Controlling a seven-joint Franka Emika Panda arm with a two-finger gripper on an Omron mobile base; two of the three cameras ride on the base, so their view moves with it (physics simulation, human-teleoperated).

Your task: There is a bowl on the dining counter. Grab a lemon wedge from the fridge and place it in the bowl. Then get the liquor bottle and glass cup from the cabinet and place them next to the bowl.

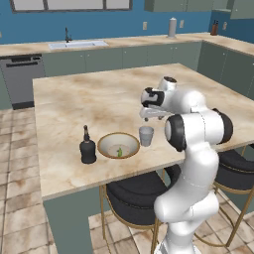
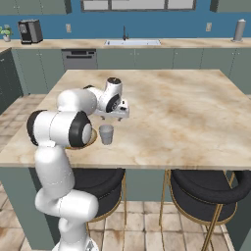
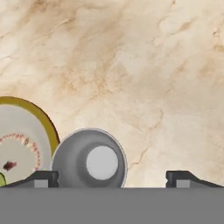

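One shallow round bowl with a tan-gold rim sits on the beige marbled stone table; in the right base view the white arm hides most of it. Inside lies one tiny yellow-green lemon wedge, cut off at the hand view's edge. One squat dark liquor bottle stands at the bowl's nine o'clock, one translucent grey glass cup at its three o'clock. The gripper hangs above the cup, jaws spread wide, the cup free below them.
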